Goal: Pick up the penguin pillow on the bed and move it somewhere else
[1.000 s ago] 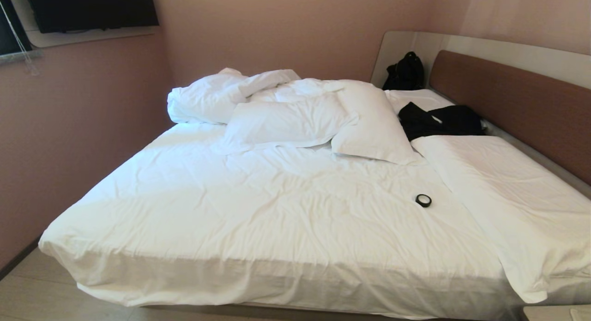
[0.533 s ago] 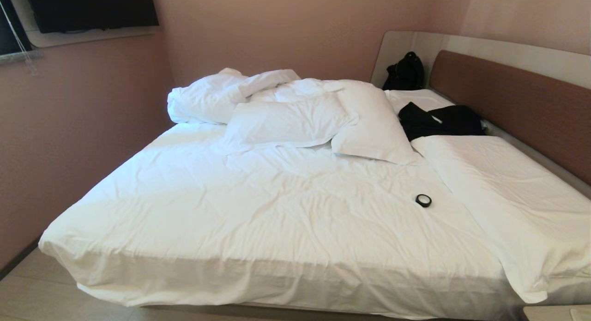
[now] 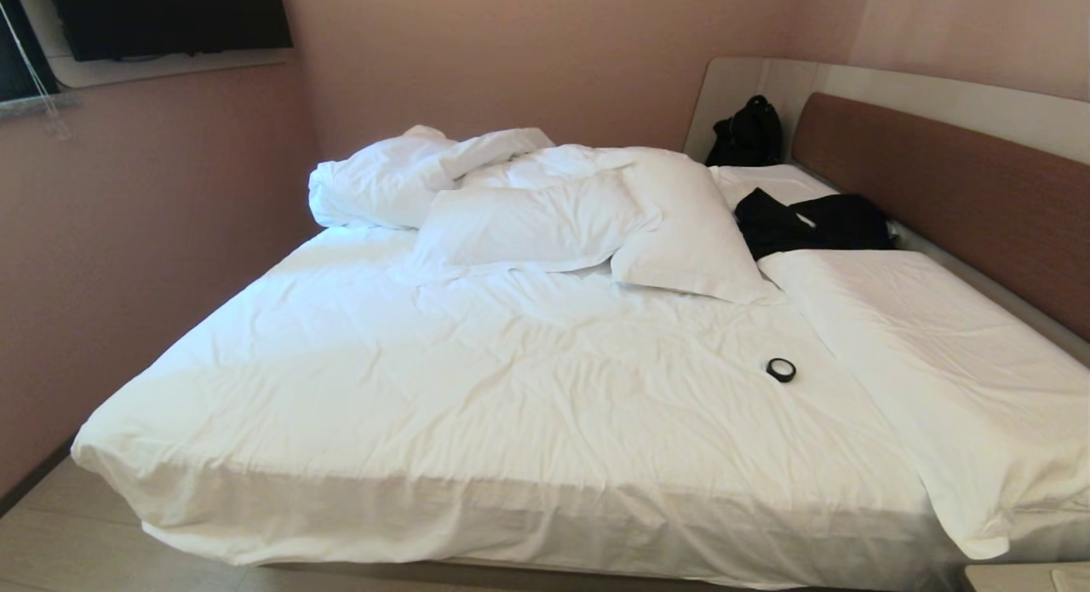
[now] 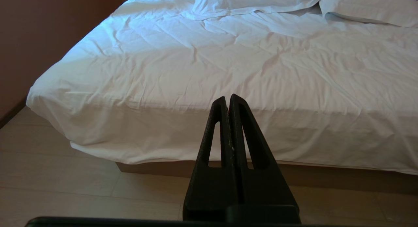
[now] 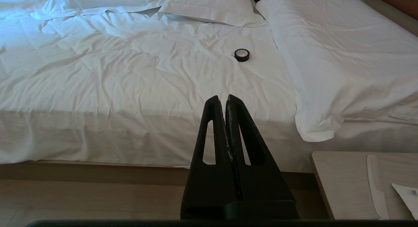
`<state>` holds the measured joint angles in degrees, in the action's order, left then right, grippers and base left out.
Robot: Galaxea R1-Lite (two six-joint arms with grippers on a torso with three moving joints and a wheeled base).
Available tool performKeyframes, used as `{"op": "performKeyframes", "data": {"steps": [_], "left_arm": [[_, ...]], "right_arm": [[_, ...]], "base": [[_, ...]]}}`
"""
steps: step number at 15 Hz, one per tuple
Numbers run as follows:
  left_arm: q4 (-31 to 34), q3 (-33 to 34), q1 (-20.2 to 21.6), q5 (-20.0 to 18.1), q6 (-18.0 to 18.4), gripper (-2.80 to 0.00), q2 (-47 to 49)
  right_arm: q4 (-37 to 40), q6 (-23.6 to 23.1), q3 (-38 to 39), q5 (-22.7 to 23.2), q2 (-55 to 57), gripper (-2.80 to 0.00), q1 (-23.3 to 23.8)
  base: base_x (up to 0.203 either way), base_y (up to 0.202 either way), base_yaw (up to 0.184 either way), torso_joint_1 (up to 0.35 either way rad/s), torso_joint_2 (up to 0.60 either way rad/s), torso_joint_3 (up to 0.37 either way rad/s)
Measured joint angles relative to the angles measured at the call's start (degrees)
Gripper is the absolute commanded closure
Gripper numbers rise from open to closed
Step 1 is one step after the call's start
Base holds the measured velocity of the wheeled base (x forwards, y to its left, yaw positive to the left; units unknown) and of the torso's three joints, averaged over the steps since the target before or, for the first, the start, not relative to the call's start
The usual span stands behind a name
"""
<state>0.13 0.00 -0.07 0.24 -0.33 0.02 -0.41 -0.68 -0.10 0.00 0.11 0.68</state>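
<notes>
The bed (image 3: 477, 379) fills the head view, with rumpled white sheets and a brown headboard (image 3: 954, 183) on the right. The penguin pillow is out of view; only plain white pillows (image 3: 528, 221) and a bunched duvet (image 3: 383, 179) lie at the far side. Neither arm shows in the head view. My left gripper (image 4: 227, 98) is shut with nothing in it, hanging over the floor before the bed's near edge (image 4: 196, 122). My right gripper (image 5: 221, 99) is also shut and empty, short of the bed's near edge (image 5: 130, 129).
A black tape roll (image 3: 781, 370) (image 5: 242, 55) lies on the sheet. Black clothing (image 3: 809, 221) and a black bag (image 3: 747, 132) sit by the headboard. A long white pillow (image 3: 937, 362) runs along the right. A pale bedside table (image 5: 359, 181) stands near right. Pink walls close the left.
</notes>
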Motion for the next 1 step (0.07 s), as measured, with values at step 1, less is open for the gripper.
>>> {"op": "performKeyframes", "data": {"steps": [1], "left_arm": [[-0.02, 0.00, 0.00, 0.00, 0.02, 0.00, 0.00]], "right_arm": [[0.05, 0.05, 0.00, 0.00, 0.00, 0.00, 0.02]], "base": [[0.000, 0.000, 0.000, 0.000, 0.00, 0.000]]}}
